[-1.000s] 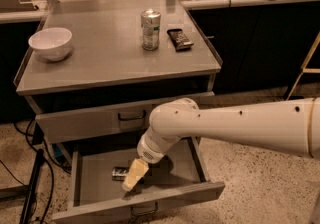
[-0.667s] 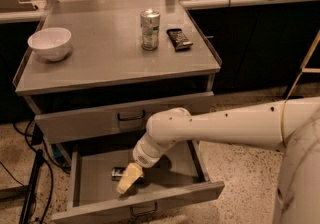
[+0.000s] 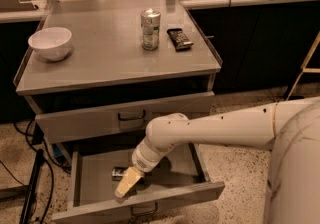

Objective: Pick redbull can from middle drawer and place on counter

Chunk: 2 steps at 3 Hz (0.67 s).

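In the lower left of the frame the open middle drawer has the redbull can lying on its side on the floor. Just right of it, low and centre, the gripper sits over the can's right end, though whether it has hold I cannot tell. I'd want it square across the can's body, then lifting straight up clear of the drawer front before heading for the counter above.

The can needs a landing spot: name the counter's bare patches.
Bare: counter between white bowl and silver can, plus its front strip. Crowded: rear right, silver can beside dark packet. The gripper is in the middle drawer by the redbull can.
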Each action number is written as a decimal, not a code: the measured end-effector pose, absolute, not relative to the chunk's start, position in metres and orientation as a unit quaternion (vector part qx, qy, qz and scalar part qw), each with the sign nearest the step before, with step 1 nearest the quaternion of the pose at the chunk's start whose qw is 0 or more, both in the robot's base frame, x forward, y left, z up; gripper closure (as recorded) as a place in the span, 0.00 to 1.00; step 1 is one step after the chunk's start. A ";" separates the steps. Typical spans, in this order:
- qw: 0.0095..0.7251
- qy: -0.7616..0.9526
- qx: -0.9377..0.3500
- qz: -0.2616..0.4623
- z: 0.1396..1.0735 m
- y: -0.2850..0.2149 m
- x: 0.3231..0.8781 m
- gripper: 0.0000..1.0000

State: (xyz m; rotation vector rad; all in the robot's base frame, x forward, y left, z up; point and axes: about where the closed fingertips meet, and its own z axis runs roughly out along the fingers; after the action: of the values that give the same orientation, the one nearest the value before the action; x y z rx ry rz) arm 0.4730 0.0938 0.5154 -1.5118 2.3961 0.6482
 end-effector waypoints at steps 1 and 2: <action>0.111 0.824 -0.506 0.228 0.449 0.112 0.492 0.00; 0.107 0.825 -0.505 0.229 0.444 0.113 0.493 0.00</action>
State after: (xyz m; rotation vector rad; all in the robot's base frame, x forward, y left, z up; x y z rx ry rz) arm 0.4931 0.1127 0.4437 -1.4866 2.4303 0.6742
